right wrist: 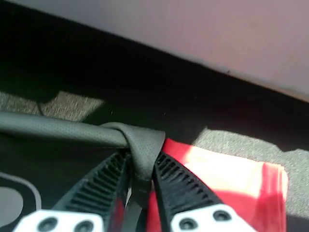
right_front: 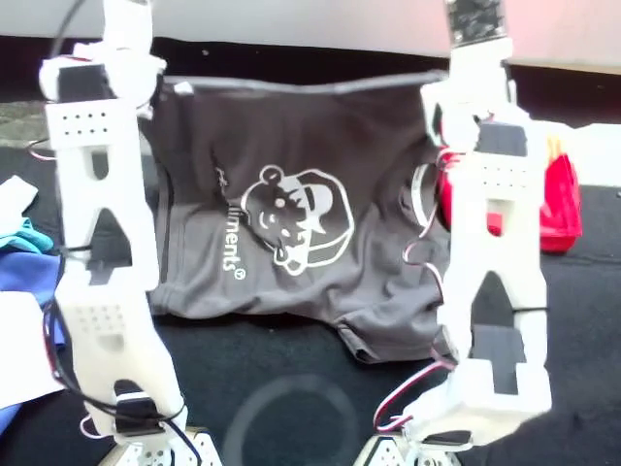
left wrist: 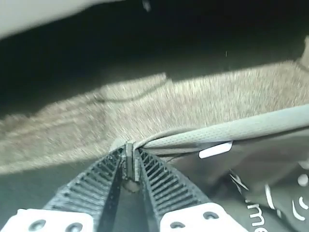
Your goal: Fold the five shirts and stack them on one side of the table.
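Observation:
A dark grey shirt (right_front: pixel 291 233) with a white cartoon print lies spread on the black table, its far hem stretched taut between both arms. At the hem's far left corner my left gripper (left wrist: pixel 129 166) is shut on the grey shirt's edge (left wrist: pixel 217 135). My right gripper (right wrist: pixel 142 179) is shut on the hem's far right corner (right wrist: pixel 140 145). A red shirt (right_front: pixel 558 199) lies folded at the right side, partly behind the right arm (right_front: pixel 490 243); the same red shirt (right wrist: pixel 231 183) lies just beyond the right fingers. Blue and white cloth (right_front: pixel 19 282) lies at the left edge.
The two white arms (right_front: pixel 97 243) stand over the shirt's left and right sides. A grey sunlit strip (left wrist: pixel 145 106) of table surface runs near the table's far edge. Black table surface (right_front: pixel 281 398) lies in front of the shirt's near edge.

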Robot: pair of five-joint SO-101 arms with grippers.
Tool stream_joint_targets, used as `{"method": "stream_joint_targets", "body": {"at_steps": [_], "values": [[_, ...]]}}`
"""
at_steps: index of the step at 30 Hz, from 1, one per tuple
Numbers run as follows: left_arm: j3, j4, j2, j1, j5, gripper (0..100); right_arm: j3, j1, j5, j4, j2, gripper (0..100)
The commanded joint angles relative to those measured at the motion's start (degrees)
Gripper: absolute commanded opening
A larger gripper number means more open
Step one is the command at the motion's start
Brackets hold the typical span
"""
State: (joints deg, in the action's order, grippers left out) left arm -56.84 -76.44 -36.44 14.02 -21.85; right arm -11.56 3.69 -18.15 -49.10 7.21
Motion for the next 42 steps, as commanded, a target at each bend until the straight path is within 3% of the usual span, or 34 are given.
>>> {"method": "stream_joint_targets", "body": {"at_steps": [1,8,18,26,36,42], "values": [[-2.4,-0.1,-2.6,0.7,-0.2,1,-3.3,2.0,0.4,-2.7,3.8,0.5],[-2.2,-5.0,-7.2,0.3,-0.2,1,-3.3,5.8,0.4,-7.3,12.8,0.5],[-2.5,-19.0,-14.5,0.1,-0.2,1,-3.7,4.3,0.4,-17.5,18.7,0.5],[0.7,-25.1,-2.4,0.7,-0.1,1,1.0,2.9,0.4,-23.8,1.5,0.5],[34.2,-24.8,19.3,0.7,-0.5,1,33.2,2.8,-0.1,-23.0,-25.1,0.5],[47.1,-24.8,26.2,0.9,-0.6,1,48.4,1.7,-0.2,-21.5,-40.0,0.5]]}}
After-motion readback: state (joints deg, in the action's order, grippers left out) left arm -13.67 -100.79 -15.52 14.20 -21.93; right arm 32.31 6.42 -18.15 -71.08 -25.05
